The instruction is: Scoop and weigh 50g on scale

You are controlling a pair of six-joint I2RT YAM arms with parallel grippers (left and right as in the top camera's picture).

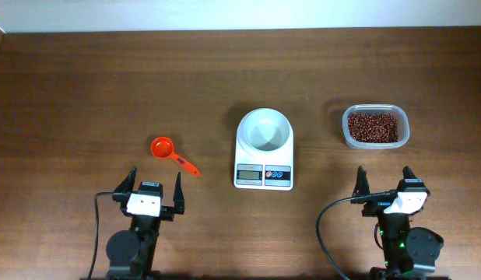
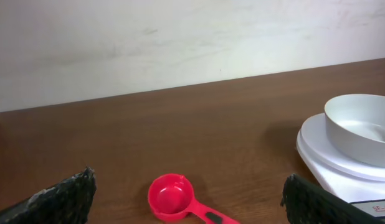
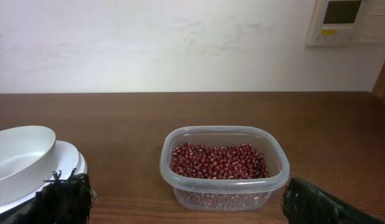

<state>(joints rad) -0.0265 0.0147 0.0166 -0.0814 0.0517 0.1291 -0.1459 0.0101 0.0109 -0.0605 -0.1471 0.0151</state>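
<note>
Both hands are gaping wide, gripping nothing: the left hand (image 1: 155, 183) is hovering left of the scale (image 1: 264, 176), the right hand (image 1: 382, 177) right of it. The scale is sitting on the surface (image 1: 69, 93), its white bowl (image 1: 264, 129) empty, with the red scoop (image 1: 164, 148) to its left and the tub (image 3: 225, 194) of beans to its right. It is looking light, rigid and smooth, so gripping its base, not the loose-seeming bowl, seems safest. Its lettering is proving too small to read.

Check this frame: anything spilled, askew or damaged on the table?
Nothing stands out. The beans sit inside their tub, the bowl rests squarely on the scale, and the red scoop lies empty on the table.
</note>
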